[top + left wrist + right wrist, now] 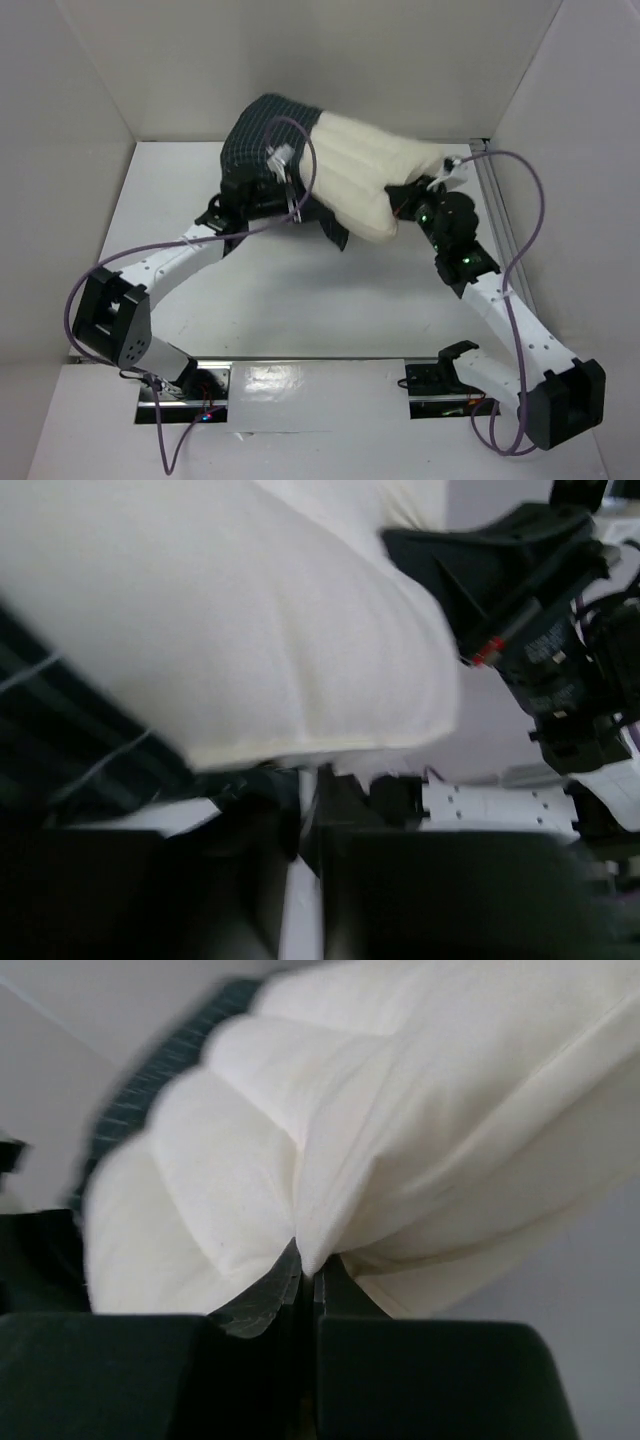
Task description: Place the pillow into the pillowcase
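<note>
The cream pillow (370, 180) is lifted above the table, its far left end inside the dark checked pillowcase (262, 135). My right gripper (402, 196) is shut on a pinch of the pillow's near right end; the right wrist view shows the pillow (400, 1120) bunched into the closed gripper (308, 1272), with the pillowcase (150, 1085) behind. My left gripper (262, 196) is under the pillowcase's opening. In the blurred left wrist view the gripper (305, 780) is slightly open by dark pillowcase fabric (70, 750), the pillow (250, 620) above.
White walls enclose the table on the left, back and right. A metal rail (497, 200) runs along the right edge. The right arm's wrist (530, 610) is just right of the pillow. A loose pillowcase flap (335, 232) hangs below the pillow.
</note>
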Tool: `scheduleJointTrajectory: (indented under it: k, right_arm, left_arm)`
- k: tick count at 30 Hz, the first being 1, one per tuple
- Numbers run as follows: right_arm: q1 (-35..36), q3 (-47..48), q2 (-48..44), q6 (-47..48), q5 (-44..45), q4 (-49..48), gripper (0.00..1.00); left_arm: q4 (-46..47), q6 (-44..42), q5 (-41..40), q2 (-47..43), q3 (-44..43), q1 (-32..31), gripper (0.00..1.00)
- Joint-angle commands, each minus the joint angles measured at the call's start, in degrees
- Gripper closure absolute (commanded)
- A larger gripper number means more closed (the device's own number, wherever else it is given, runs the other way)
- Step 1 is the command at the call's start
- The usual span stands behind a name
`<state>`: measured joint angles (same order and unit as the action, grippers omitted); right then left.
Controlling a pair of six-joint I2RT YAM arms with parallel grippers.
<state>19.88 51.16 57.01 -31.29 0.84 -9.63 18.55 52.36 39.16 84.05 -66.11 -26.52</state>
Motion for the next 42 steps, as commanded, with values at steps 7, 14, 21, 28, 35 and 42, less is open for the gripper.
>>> scheduleJointTrajectory:
  k: [7, 14, 21, 28, 35, 42]
  right_arm:
    - [0.95, -21.27, -2.08, -0.62, -6.03, 14.18, 1.00]
    - [1.48, -21.80, -2.09, 3.34, -9.89, 15.43, 1.00]
    - [1.48, -21.27, -1.99, 5.27, -11.39, 17.10, 1.00]
    - [2.01, -21.27, -1.83, 5.80, -10.33, 17.63, 1.00]
    - [2.53, -20.75, -0.59, 6.32, -10.33, 17.63, 1.00]
    - [2.53, -19.60, 1.08, 6.85, -10.33, 17.63, 1.00]
  left_arm:
    - [-15.68, -11.81, 6.30, -8.61, 9.17, -2.49, 0.24]
    - [-37.52, -25.55, -15.22, -10.24, -9.19, -0.28, 0.72]
    - [-42.72, -23.10, -43.17, 10.32, -21.76, -0.19, 0.48]
    - [-42.62, -20.28, -63.04, 27.29, -34.69, -2.66, 0.42]
    - [-42.73, -21.33, -69.22, 32.84, -38.75, -3.89, 0.40]
    - [-48.41, -25.46, -71.49, 45.55, -53.66, -3.89, 0.36]
